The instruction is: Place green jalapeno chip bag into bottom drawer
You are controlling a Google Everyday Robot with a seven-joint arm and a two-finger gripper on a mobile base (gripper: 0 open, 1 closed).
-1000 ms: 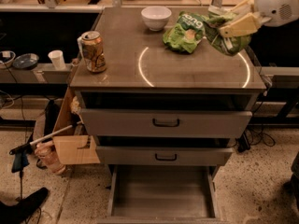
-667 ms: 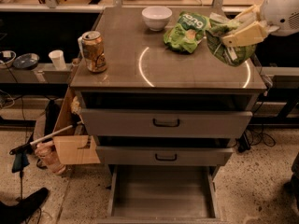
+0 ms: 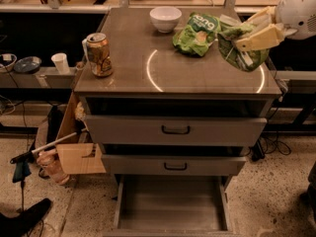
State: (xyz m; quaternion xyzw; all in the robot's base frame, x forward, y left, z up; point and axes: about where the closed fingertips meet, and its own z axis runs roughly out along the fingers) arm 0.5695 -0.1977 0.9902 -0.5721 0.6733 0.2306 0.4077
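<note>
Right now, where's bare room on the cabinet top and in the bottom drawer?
Cabinet top: bare from the can rightward across the front, in front of the bowl and small green bag. Crowded at the back right, where the end effector holds the green jalapeno chip bag. Bottom drawer: open, floor bare.

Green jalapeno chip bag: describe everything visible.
The green jalapeno chip bag is crinkly, foil-looking dark green with pale speckled print, crumpled and hanging tilted. The gripper pinches its upper part between pale fingers, over the right side of the cabinet top, beside the smaller bright-green bag. Whether its lower end touches the top is unclear.
</note>
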